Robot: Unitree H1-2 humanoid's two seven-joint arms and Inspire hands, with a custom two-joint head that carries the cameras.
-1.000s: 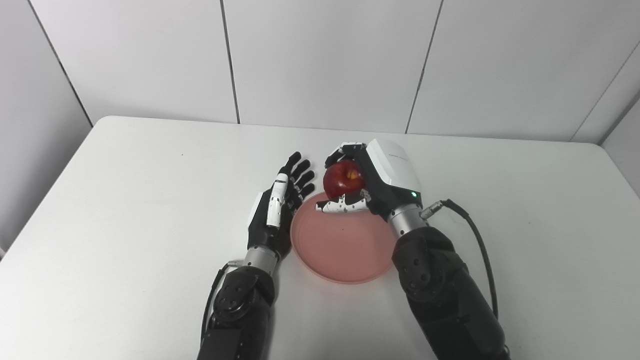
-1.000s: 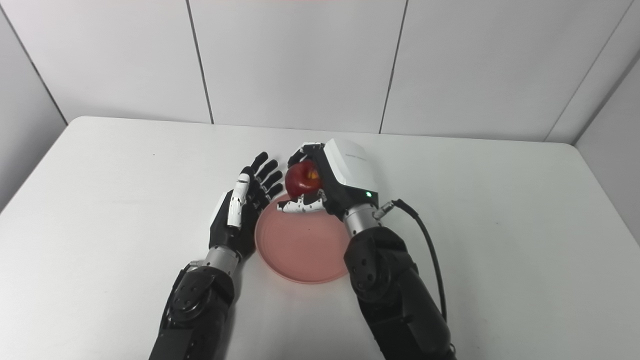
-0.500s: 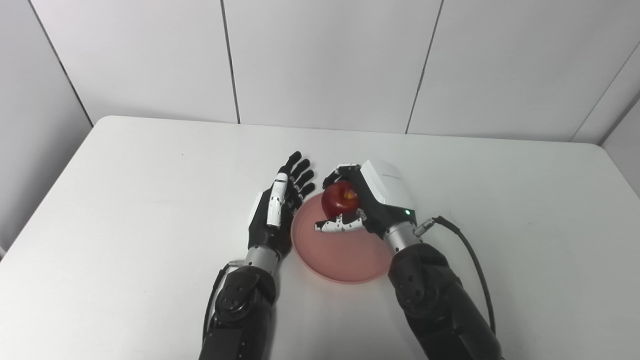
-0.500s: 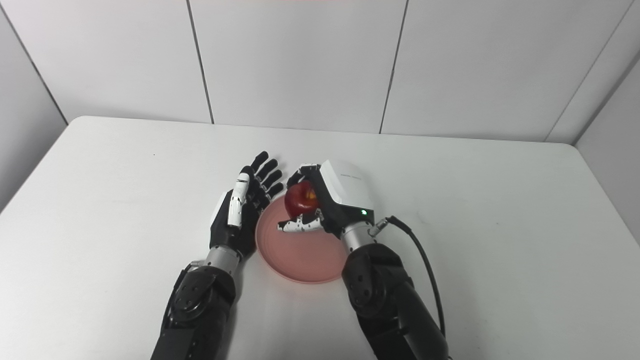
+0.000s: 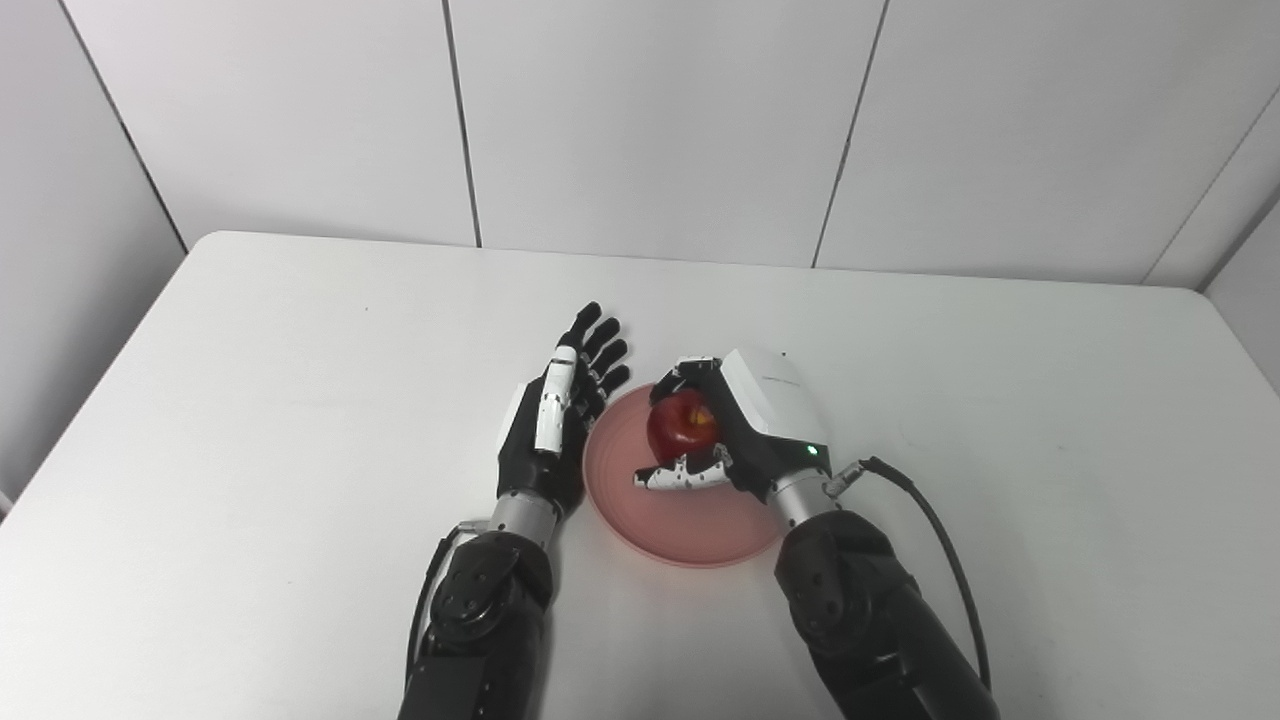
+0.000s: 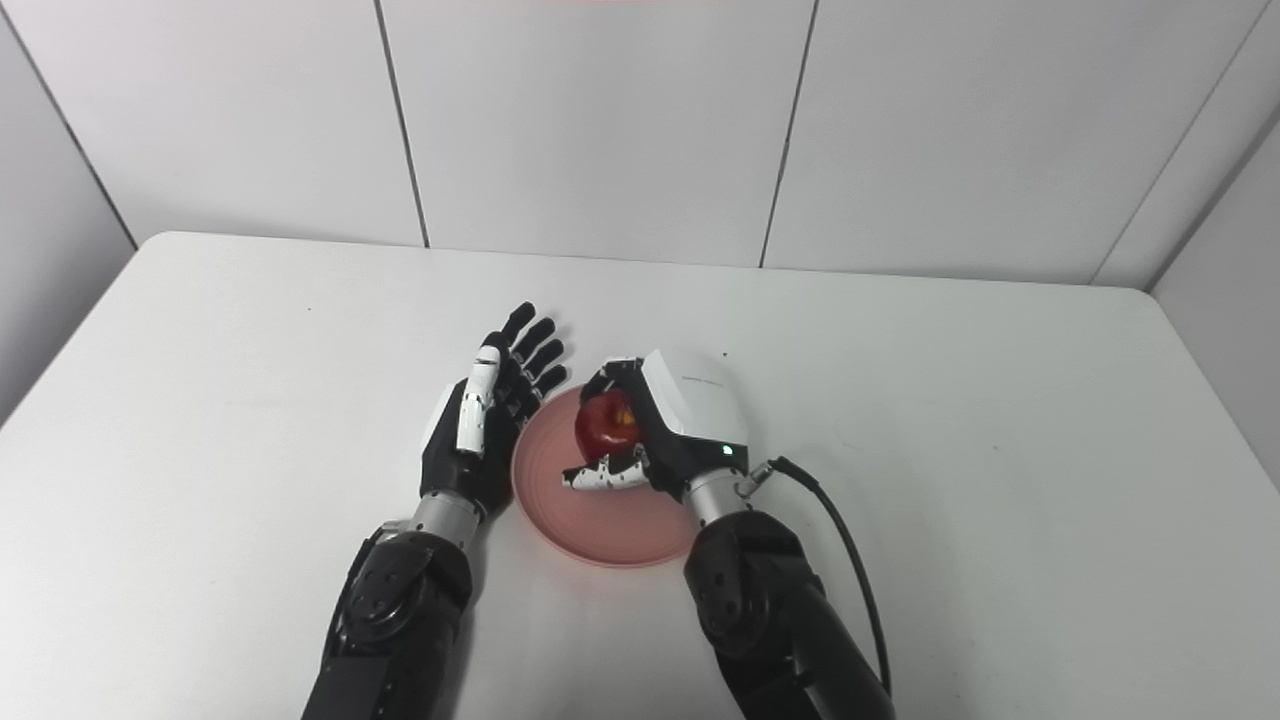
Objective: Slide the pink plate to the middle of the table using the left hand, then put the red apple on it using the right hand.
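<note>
— Where is the red apple (image 5: pixel 682 424) found?

— It is enclosed by the right hand (image 5: pixel 745 425), fingers curled over its far side and the thumb stretched beneath it – a firm grasp. The fruit is held over the far half of the pink plate (image 5: pixel 690 510); whether it touches the plate cannot be told.

— And the plate?

— It is seen lying flat on the white surface (image 5: pixel 250 400), near the middle, between the two forearms.

— How is the left hand (image 5: pixel 552 425) placed?

— It is kept open, fingers straight and spread a little, set on edge just beside the plate's left rim. Nothing is held in it.
</note>
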